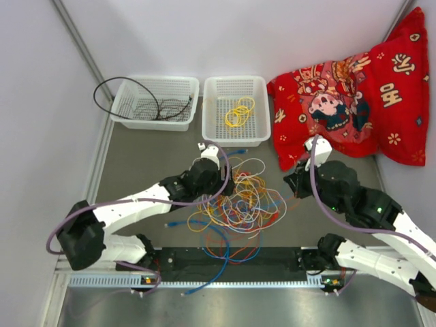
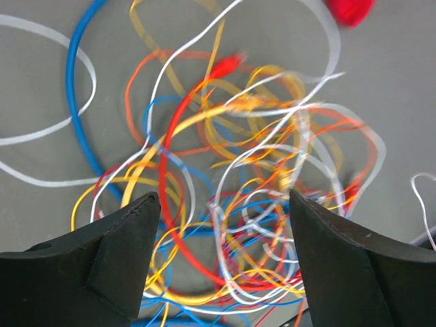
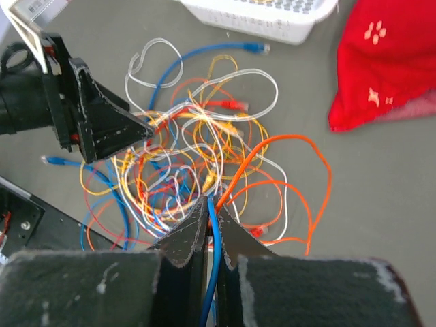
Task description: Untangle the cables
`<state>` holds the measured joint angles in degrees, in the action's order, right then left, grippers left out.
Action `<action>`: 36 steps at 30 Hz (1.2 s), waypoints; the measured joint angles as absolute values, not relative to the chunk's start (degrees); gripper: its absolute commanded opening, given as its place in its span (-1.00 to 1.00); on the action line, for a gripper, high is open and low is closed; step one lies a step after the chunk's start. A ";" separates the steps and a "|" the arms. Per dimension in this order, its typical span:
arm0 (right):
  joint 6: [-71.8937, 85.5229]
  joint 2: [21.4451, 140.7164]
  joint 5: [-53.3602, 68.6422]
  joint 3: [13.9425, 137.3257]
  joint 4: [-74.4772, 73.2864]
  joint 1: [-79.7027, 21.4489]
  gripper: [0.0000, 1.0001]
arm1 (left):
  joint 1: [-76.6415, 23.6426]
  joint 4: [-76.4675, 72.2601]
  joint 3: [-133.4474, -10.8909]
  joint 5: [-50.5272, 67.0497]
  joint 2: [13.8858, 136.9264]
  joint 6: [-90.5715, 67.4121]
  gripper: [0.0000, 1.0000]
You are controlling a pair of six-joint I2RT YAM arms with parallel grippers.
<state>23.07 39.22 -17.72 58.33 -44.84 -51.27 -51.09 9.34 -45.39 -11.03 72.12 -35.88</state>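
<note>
between right jaws, a blue cable (image 3: 212, 231)

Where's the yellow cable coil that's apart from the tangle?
In the top view, the yellow cable coil lies inside the right white basket, between the left basket and the red cushion.

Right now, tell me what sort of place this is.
Probably a lab robot cell: white panel walls enclosing a grey table, two white mesh baskets, and a cable tangle laid out.

grey table (image 1: 143, 167) carries cables (image 1: 242, 204), baskets (image 1: 235, 136), cushion (image 1: 354, 102).
</note>
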 measured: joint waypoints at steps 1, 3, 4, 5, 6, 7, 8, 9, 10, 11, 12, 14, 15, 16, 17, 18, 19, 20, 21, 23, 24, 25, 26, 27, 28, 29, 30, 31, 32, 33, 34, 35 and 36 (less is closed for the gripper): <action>23.57 39.20 -17.80 57.49 -44.95 -51.27 -1.00 | -51.09 10.13 -45.39 -11.16 73.01 -36.12 0.71; 24.23 39.13 -17.93 56.47 -45.23 -51.27 -1.00 | -51.09 10.61 -45.39 -11.60 74.06 -36.77 0.75; 24.58 39.09 -18.00 56.12 -45.21 -51.27 -1.00 | -51.09 10.46 -45.39 -11.86 74.63 -37.15 0.75; 24.75 39.09 -18.00 55.86 -45.21 -51.27 -1.00 | -51.09 10.13 -45.41 -12.01 75.37 -37.45 0.75; 24.93 39.09 -18.00 55.83 -45.28 -51.27 -1.00 | -51.09 9.91 -45.43 -12.01 76.34 -37.78 0.76; 25.15 39.09 -18.00 55.81 -45.12 -51.27 -1.00 | -51.09 9.78 -45.56 -11.86 77.54 -37.93 0.78; 25.21 39.09 -17.98 55.81 -45.04 -51.27 -1.00 | -51.09 9.63 -45.78 -11.66 78.91 -38.15 0.79; 25.32 39.09 -17.96 55.79 -44.97 -51.27 -1.00 | -51.09 9.45 -45.98 -11.46 80.07 -38.33 0.82; 25.39 39.09 -17.96 55.72 -44.84 -51.27 -1.00 | -51.09 8.99 -46.22 -11.33 81.69 -38.70 0.84; 25.52 39.09 -17.93 55.51 -44.58 -51.27 -1.00 | -51.09 8.71 -46.41 -11.31 82.83 -38.79 0.85; 25.67 39.09 -17.89 55.05 -44.14 -51.27 -1.00 | -51.09 8.14 -46.74 -11.33 84.51 -38.98 0.88; 25.85 39.05 -17.76 54.30 -43.81 -51.27 -1.00 | -51.09 7.25 -47.20 -11.42 86.21 -39.00 0.89; 26.11 39.05 -17.65 53.76 -43.64 -51.27 -1.00 | -51.09 7.03 -48.18 -11.88 87.77 -39.00 0.89; 26.26 39.05 -17.47 53.21 -43.44 -51.27 -1.00 | -51.09 6.72 -49.10 -12.38 88.95 -38.98 0.89; 26.48 39.05 -17.34 52.82 -43.35 -51.27 -1.00 | -51.09 6.44 -50.41 -13.17 90.52 -38.87 0.90; 26.65 39.03 -17.23 52.42 -43.13 -51.27 -1.00 | -51.09 6.15 -51.68 -14.20 91.96 -38.81 0.90; 26.76 39.05 -17.04 52.12 -42.98 -51.27 -1.00 | -51.09 5.45 -52.71 -15.35 93.14 -38.59 0.89; 26.85 39.03 -16.88 51.86 -42.96 -51.27 -1.00 | -51.09 4.14 -53.28 -16.53 94.00 -38.30 0.88; 27.00 38.83 -16.82 51.62 -42.92 -51.27 -1.00 | -51.09 2.57 -53.39 -17.74 94.52 -37.85 0.87; 27.14 38.37 -16.78 51.35 -42.94 -51.27 -1.00 | -51.09 -0.16 -53.39 -19.92 95.35 -36.93 0.77; 27.16 38.17 -16.78 51.31 -42.92 -51.27 -1.00 | -51.09 -1.72 -53.39 -20.80 96.07 -36.45 0.72; 27.18 37.93 -16.78 51.31 -42.87 -51.27 -1.00 | -51.00 -3.14 -53.45 -21.47 96.88 -36.03 0.66; 27.18 37.87 -16.80 51.31 -42.89 -51.27 -1.00 | -50.96 -4.25 -53.54 -22.02 97.80 -35.73 0.50; 27.18 37.85 -16.80 51.31 -42.89 -51.27 -1.00 | -50.89 -5.13 -53.58 -22.22 98.59 -35.57 0.42; 27.18 37.74 -16.80 51.31 -42.89 -51.27 -1.00 | -50.81 -6.07 -53.58 -22.37 99.53 -35.51 0.31; 27.20 37.60 -16.78 51.29 -42.89 -51.27 -1.00 | -50.70 -6.92 -53.56 -22.39 100.53 -35.31 0.10; 27.20 37.58 -16.80 51.29 -42.87 -51.27 -1.00 | -50.70 -7.44 -53.49 -22.41 101.06 -35.46 -0.02; 27.18 37.58 -16.80 51.29 -42.87 -51.27 -1.00 | -50.65 -8.58 -53.21 -22.41 101.58 -35.53 -0.14; 27.18 37.60 -16.78 51.27 -42.87 -51.27 -1.00 | -50.63 -9.39 -52.86 -22.41 101.86 -35.73 -0.26; 27.18 37.60 -16.75 51.18 -42.85 -51.27 -1.00 | -50.61 -9.96 -52.51 -22.39 102.08 -35.81 -0.55; 27.18 37.60 -16.69 51.00 -42.85 -51.27 -1.00 | -50.61 -10.57 -52.18 -22.37 102.21 -35.90 -0.68; 27.16 37.60 -16.62 50.98 -42.94 -51.27 -1.00 | -50.61 -11.18 -51.81 -22.37 102.32 -36.18 -0.86; 27.16 37.60 -16.58 50.98 -42.81 -51.27 -1.00 | -50.61 -11.75 -51.42 -22.41 102.35 -36.21 -1.00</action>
